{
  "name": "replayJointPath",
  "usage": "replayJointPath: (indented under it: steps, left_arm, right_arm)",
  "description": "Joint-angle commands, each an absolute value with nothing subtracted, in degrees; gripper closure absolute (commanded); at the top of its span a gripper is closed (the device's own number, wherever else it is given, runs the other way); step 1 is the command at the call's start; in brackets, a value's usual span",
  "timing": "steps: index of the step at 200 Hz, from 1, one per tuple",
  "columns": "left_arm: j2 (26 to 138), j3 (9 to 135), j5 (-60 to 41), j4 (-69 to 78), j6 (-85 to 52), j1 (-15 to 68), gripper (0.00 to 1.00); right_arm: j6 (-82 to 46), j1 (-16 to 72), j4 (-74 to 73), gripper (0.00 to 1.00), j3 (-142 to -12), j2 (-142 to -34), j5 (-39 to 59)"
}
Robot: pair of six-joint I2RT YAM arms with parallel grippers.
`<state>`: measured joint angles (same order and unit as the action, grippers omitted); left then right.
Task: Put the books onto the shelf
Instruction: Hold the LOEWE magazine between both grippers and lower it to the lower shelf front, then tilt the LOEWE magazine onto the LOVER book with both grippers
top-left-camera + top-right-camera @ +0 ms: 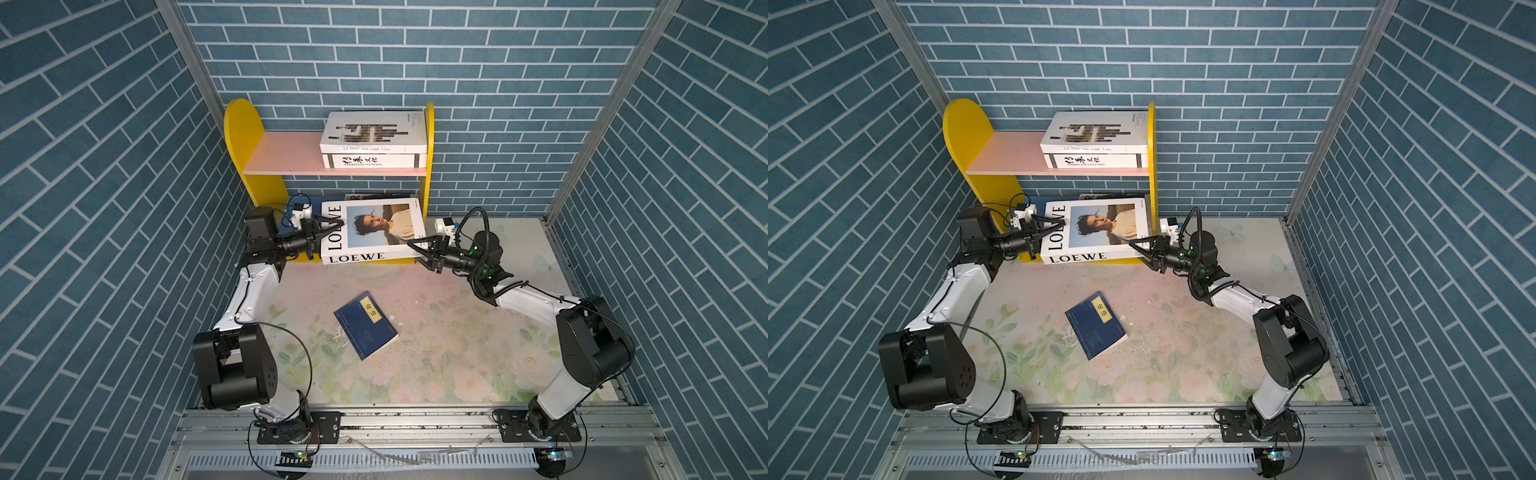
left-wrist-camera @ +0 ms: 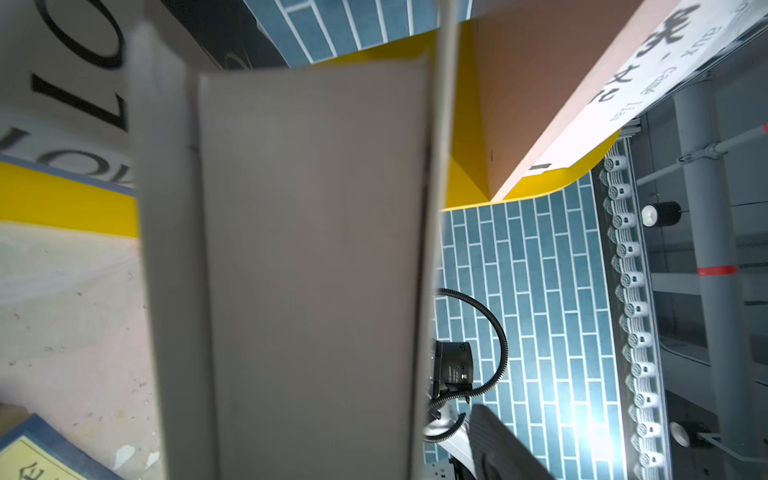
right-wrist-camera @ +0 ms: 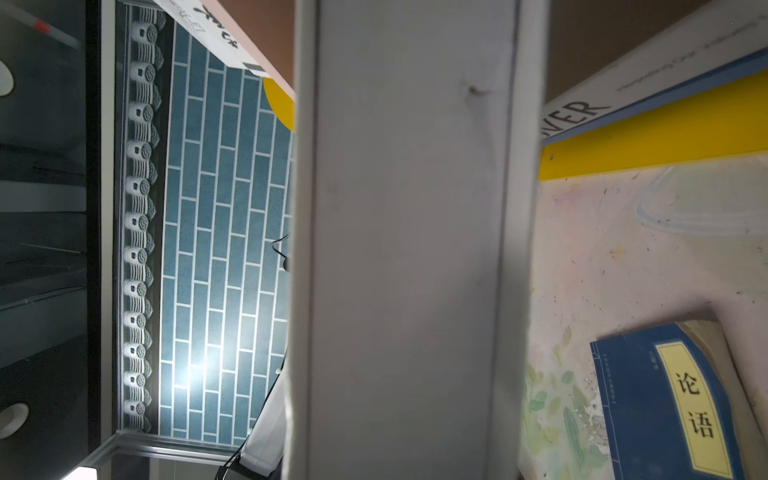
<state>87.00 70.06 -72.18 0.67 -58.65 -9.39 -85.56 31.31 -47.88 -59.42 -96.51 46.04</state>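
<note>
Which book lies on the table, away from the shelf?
The thin navy book with the yellow label: it lies flat on the floral table, untouched, while the larger white books are at the shelf.

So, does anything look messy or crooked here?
Yes. The navy book lies crooked on the table, alone and well clear of the shelf. The LOEWE book sticks out of the shelf's lower tier at a slant, its front corner pinched by the right gripper.
</note>
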Motion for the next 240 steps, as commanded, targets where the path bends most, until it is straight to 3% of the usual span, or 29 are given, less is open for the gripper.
replayJointPath:
  steps: [1,20,86,129,174,200,240]
  left_arm:
    - [85.49,71.82,-65.57,-4.71,-54.47,-10.57,0.21]
    - [83.85,70.99,-62.24,-8.10,-52.65,-11.33,0.14]
    - [76.83,65.75,-57.10,-16.19,-49.91,-11.94,0.08]
    - [75.58,59.80,-53.91,-2.92,-62.02,-11.85,0.08]
    - [78.25,61.03,-55.73,2.51,-65.68,-11.77,0.07]
    - [80.06,60.83,-58.29,8.28,-69.26,-11.34,0.11]
    - [80.27,60.51,-58.53,9.30,-69.52,-9.94,0.28]
  right_arm:
    - [-86.73,31.21,-51.98,0.62,-61.54,-98.46,40.49]
    - [-86.79,31.45,-52.43,0.62,-63.44,-99.85,40.20]
    - [-87.01,31.93,-53.00,0.64,-67.74,-103.75,39.38]
    - [-88.54,32.18,-54.18,0.63,-69.26,-105.46,40.28]
    - [-89.24,32.74,-55.11,0.63,-69.52,-105.64,40.52]
    - [-89.23,33.09,-55.22,0.63,-69.26,-105.48,39.93]
    - [-89.20,33.55,-55.55,0.63,-69.87,-105.99,39.13]
